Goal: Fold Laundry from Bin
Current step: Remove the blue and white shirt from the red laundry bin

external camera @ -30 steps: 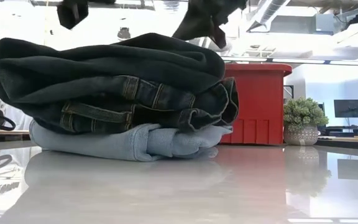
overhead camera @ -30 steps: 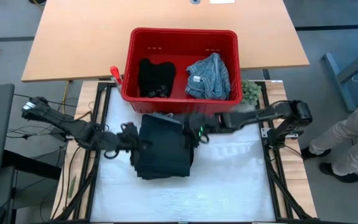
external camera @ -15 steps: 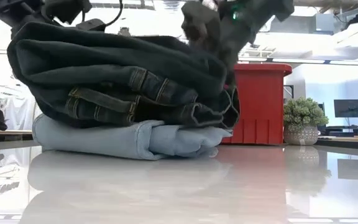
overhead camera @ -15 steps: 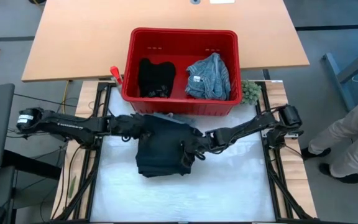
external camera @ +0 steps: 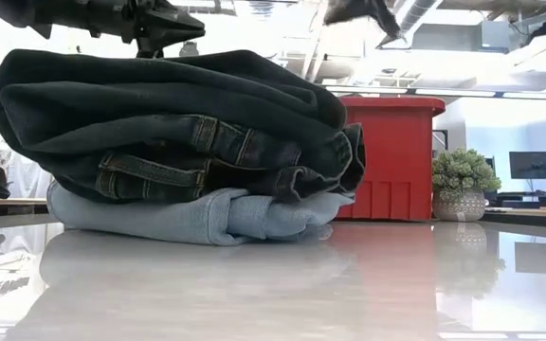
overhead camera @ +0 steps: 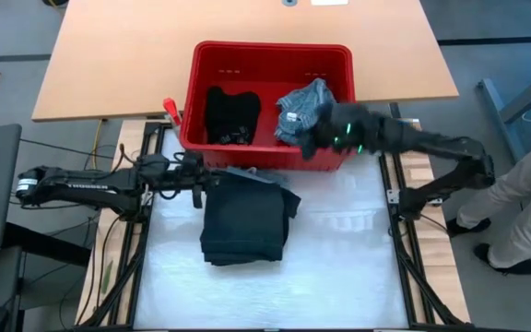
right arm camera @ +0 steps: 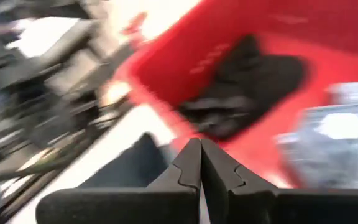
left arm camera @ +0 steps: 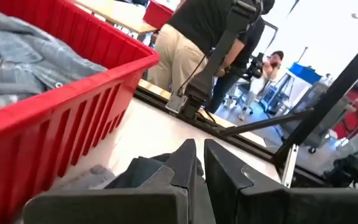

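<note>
1. Quickly, counts: one red bin (overhead camera: 270,55), two garments inside it, two folded garments stacked on the white mat (overhead camera: 339,267), two grippers, one small potted plant (external camera: 461,185).
2. In the bin: black garment (overhead camera: 230,112) on the left-arm side, blue-white striped garment (overhead camera: 304,109) on the right-arm side, apart, both crumpled.
3. Bin sits at the mat's far edge against the wooden table (overhead camera: 118,55); long axis runs left-right in the high view.
4. Stack: dark denim jeans (overhead camera: 245,221) on top of a light blue-grey garment (external camera: 197,213). It lies on the mat just in front of the bin, long axis running roughly from the bin toward the near edge.
5. Left gripper (overhead camera: 197,181) is above the mat at the stack's left far corner, near the bin's front wall; jaws pressed together, holding nothing.
6. Right gripper (overhead camera: 308,138) is over the bin's front rim at the striped garment; fingers pressed together, nothing pinched in the right wrist view.
7. Only the low view shows the light blue-grey layer clearly, plus the jeans' belt loops and folded edges; the high view shows mostly the dark top.
8. Only the high and right wrist views show the bin's contents together.
9. Left wrist view shows a person (left arm camera: 194,37) standing beyond the table.
</note>
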Tool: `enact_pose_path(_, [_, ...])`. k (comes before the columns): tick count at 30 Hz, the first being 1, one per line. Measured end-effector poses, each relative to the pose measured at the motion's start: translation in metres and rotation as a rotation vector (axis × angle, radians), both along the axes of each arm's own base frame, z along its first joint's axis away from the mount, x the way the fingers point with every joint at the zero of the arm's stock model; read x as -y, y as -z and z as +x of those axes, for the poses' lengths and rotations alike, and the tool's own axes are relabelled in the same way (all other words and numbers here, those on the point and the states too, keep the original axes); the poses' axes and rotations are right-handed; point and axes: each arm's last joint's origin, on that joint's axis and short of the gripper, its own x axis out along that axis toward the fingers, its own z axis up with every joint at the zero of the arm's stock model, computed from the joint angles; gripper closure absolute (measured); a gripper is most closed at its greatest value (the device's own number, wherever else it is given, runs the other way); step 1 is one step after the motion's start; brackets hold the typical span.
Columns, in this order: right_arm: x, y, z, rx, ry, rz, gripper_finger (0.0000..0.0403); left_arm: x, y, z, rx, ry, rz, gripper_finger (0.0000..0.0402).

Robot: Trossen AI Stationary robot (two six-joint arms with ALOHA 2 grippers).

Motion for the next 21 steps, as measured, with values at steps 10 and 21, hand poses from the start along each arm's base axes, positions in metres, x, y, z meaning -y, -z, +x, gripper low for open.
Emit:
enact_pose_path(10, [0.151,0.03,-0.026,-0.291,0.268,0.016,0.0273,-0.001,0.011,0.01,-0.065,0.011,0.067,0.0381])
enact_pose_path(21, [0.241,0.1,-0.028,-0.562,0.202,0.199,0.015,-0.005,0.028,0.023,-0.132,-0.09,-0.123,0.0381])
